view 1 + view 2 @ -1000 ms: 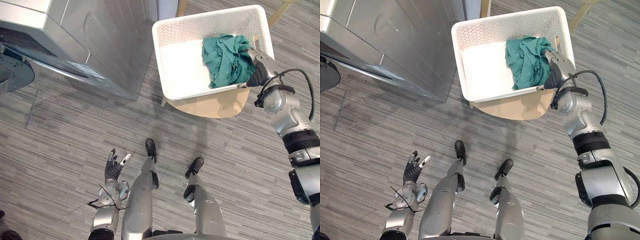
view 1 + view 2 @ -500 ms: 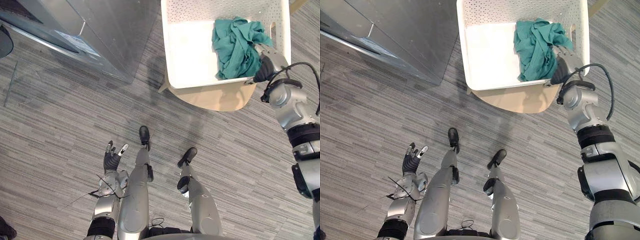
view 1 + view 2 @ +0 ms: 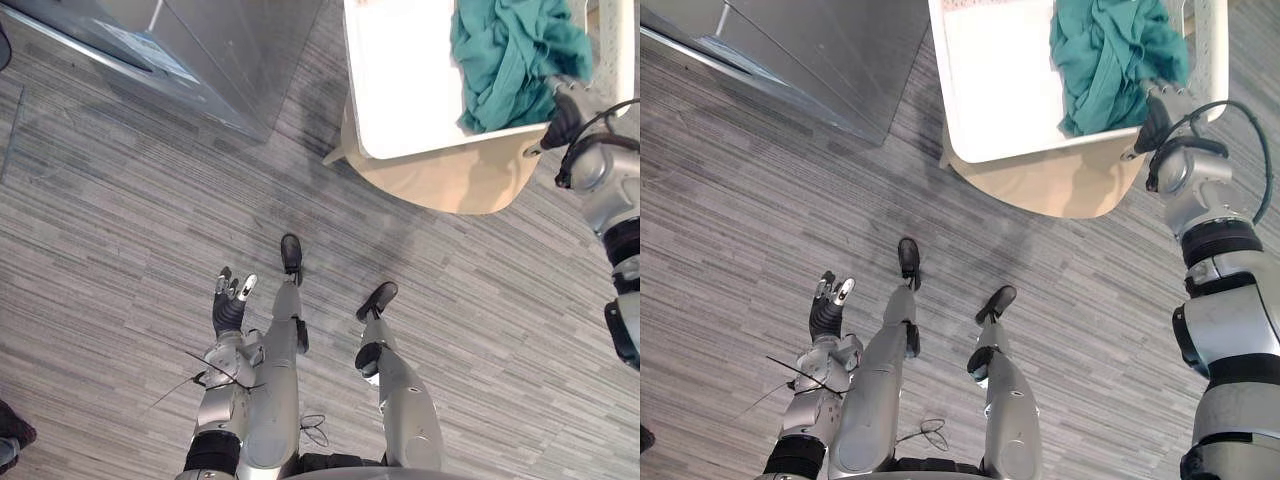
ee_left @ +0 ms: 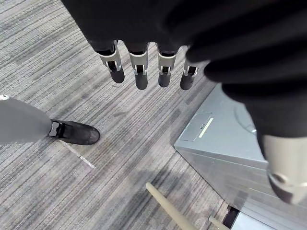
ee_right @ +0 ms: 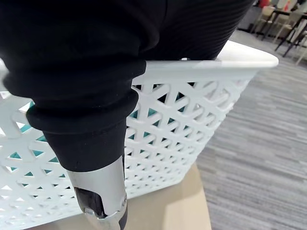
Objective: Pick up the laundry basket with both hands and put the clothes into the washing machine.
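The white laundry basket (image 3: 440, 142) stood on a light wooden stool (image 3: 450, 185), with a bundle of teal clothes (image 3: 512, 55) heaped in its right half and the left half bare. The right hand (image 3: 563, 103) sat at the basket's near right corner, at the rim just beside the clothes. In the right wrist view its thumb (image 5: 100, 194) lay down the outside of the lattice wall (image 5: 182, 143); whether the hand had a grip on the basket could not be told. The left hand (image 3: 229, 306) hung low beside the legs, well apart from the basket, over the grey striped carpet (image 3: 110, 250), its fingers (image 4: 140, 73) straight and holding nothing. The silver-grey washing machine (image 3: 235, 50) stood to the left of the stool
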